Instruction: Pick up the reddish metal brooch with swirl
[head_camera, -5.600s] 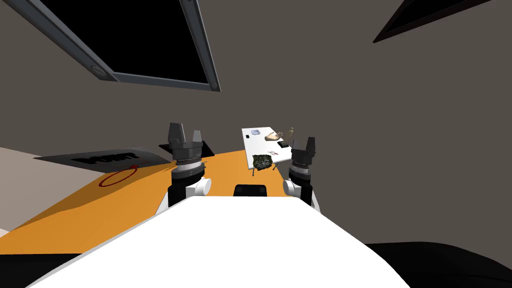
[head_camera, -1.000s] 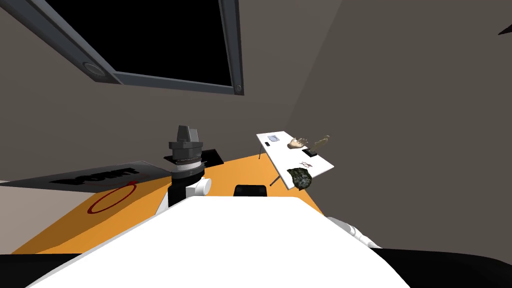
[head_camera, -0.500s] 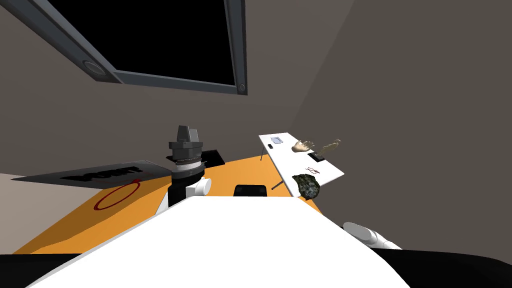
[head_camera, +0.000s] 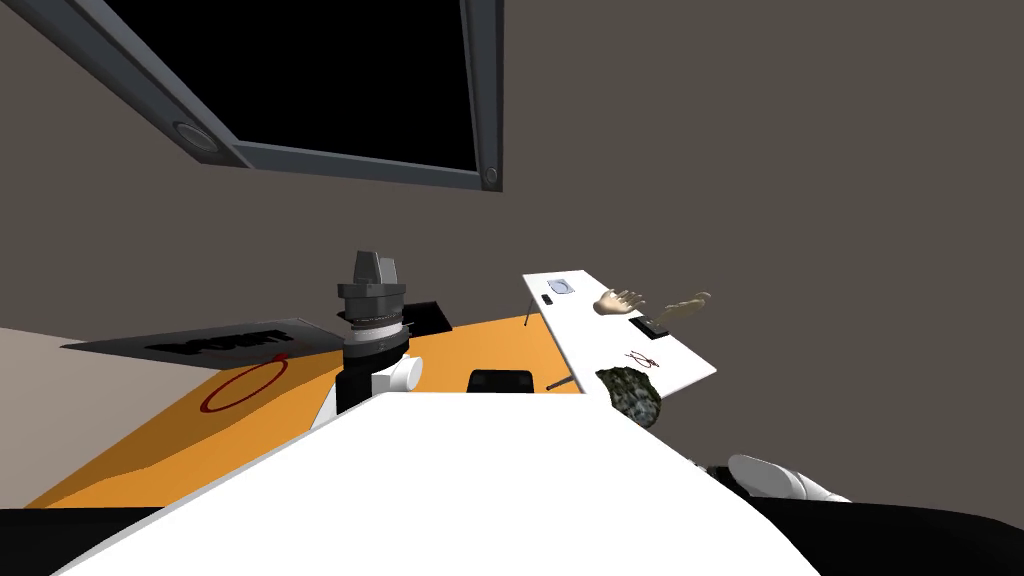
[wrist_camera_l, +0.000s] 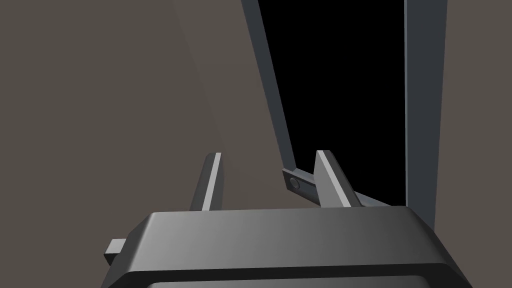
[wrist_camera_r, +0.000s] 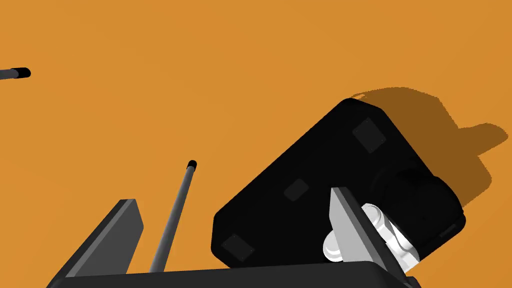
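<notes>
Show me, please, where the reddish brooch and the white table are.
reddish brooch (head_camera: 645, 358): head view, its middle.
white table (head_camera: 585, 325): head view, bare part of its top.

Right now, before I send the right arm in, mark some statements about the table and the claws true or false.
1. The reddish brooch lies on the white table. True.
2. The right claw is shut on the brooch. False: it is open and empty, and points at the orange floor.
3. The brooch lies between the black block and the mottled dark green lump. True.
4. The left claw hangs over the table. False: it is raised to the left of the table, apart from it, and open.
</notes>
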